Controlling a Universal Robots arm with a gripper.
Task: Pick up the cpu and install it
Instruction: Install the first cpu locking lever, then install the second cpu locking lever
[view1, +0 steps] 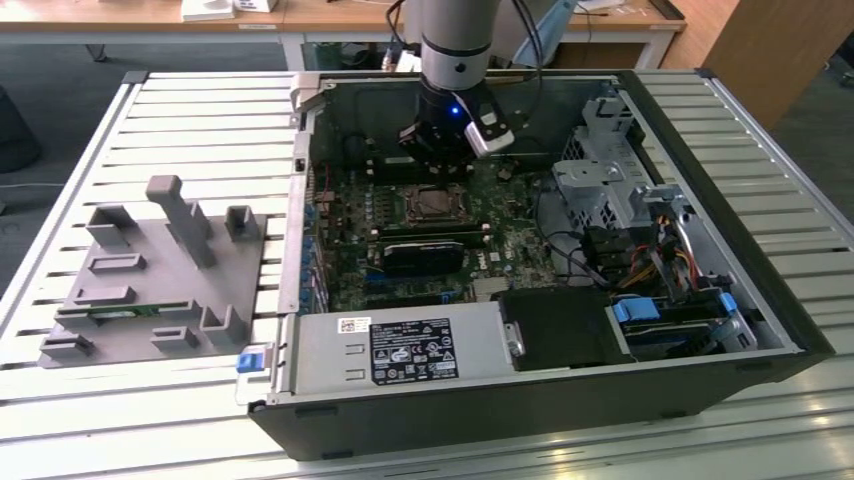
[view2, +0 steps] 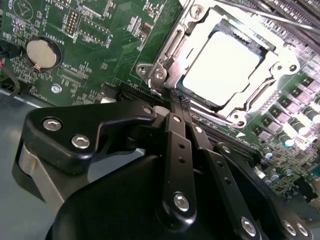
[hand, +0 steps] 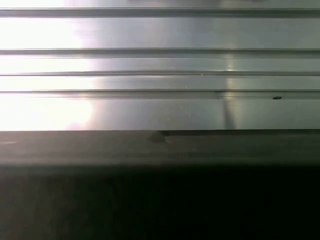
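One gripper (view2: 176, 107) above the green board (view1: 350, 262), fingers (view2: 172, 150) pressed together holding nothing, cpu (view2: 222, 67) seated in the socket frame (view2: 167, 67) just beyond the fingertips

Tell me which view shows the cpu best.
The second wrist view: the cpu sits large and bright in its socket frame, just beyond the gripper. In the exterior view it is small, below the gripper.
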